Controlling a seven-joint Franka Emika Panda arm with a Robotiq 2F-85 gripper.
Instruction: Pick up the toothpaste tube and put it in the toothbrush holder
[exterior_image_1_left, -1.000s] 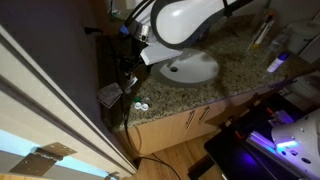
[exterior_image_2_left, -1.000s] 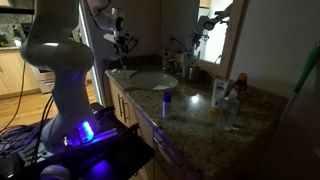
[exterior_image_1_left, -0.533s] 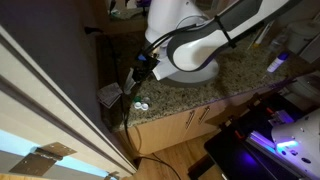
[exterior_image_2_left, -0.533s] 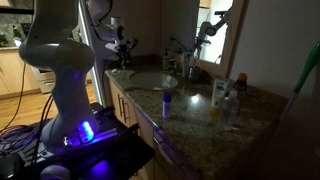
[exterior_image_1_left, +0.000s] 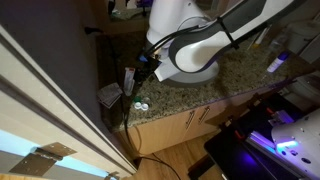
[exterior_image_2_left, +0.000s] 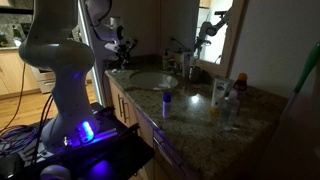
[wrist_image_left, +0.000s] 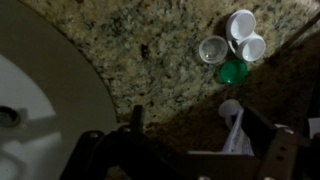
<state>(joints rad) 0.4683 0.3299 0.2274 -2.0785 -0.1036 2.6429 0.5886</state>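
- Hovering low over the counter (wrist_image_left: 150, 50) near its edge, the pincer (wrist_image_left: 195, 128) shows in the wrist view as two dark fingers standing well apart. Nothing is clamped between them, so I read it as wide open and empty.
- What I take for the toothpaste tube (wrist_image_left: 234, 128) is the slim pale thing lying flat on the counter under that gap, close to one finger and well off from the other. The picture is dim and I cannot make out its markings.
- My judgement is that the step in hand is the approach and grasp; the lift and the drop into the holder are not yet done.
- To do it well, I would shift sideways until the tube sits midway between the fingers, so that closing does not knock it aside.
- I would turn the wrist so the pads meet the tube's long sides, then go down far enough to grip the body and not the cap.
- The cluster of small round caps (wrist_image_left: 241, 24) and the sink (wrist_image_left: 35, 110) lie clear of the gap, and a straight descent should leave them alone.
- A flat, folded printed paper (exterior_image_1_left: 110, 94) sits at the counter's corner in an exterior view. I cannot tell which thing is the toothbrush holder, so I would settle that before lifting.
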